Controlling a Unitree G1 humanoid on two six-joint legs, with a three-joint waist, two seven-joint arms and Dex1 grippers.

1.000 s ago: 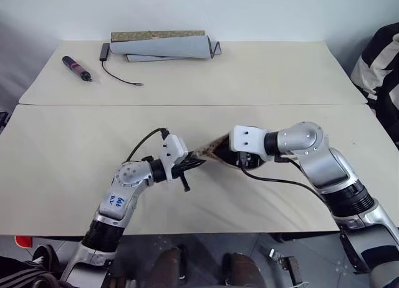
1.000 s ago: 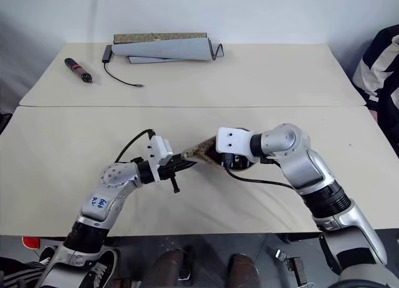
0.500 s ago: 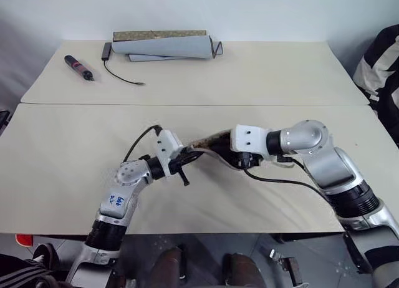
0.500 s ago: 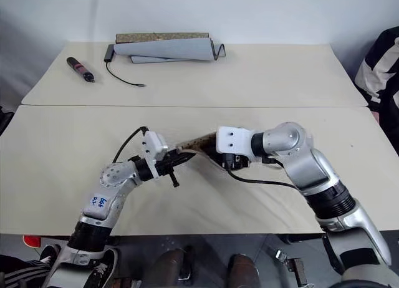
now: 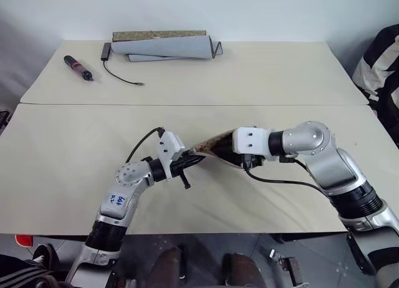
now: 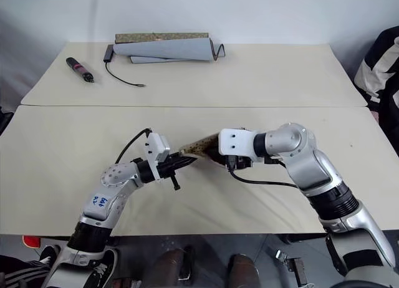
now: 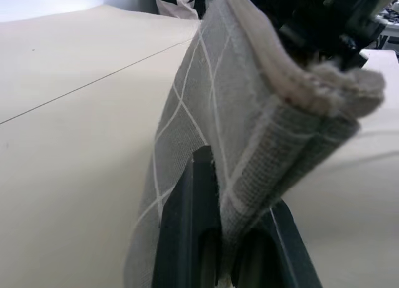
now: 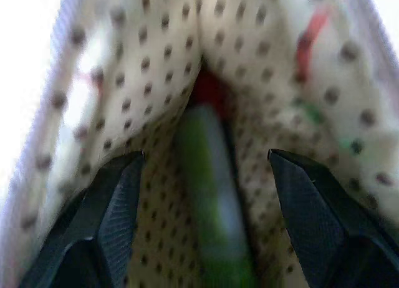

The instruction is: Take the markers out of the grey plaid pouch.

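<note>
The grey plaid pouch (image 5: pixel 211 144) hangs just above the table between both arms, its speckled lining showing. My left gripper (image 5: pixel 190 161) is shut on the pouch's (image 7: pixel 237 107) left end; its black fingers (image 7: pixel 193 194) pinch the folded fabric. My right gripper (image 5: pixel 240 158) reaches into the pouch's open right end. In the right wrist view its gripper (image 8: pixel 206 157) stands open inside the dotted lining. A green marker (image 8: pixel 209 194) lies between the fingers, touching neither. A red end (image 8: pixel 209 91) shows behind it, deeper in the pouch.
At the table's far edge lies a rolled plain grey mat (image 5: pixel 165 47). A black-and-red pen-like tool (image 5: pixel 77 68) and a black cable (image 5: pixel 118 73) lie at the far left. A person's striped sleeve (image 5: pixel 380 67) shows at the right edge.
My left wrist has rolled slightly with the pouch's end in it. The right gripper keeps its place in the pouch's mouth.
</note>
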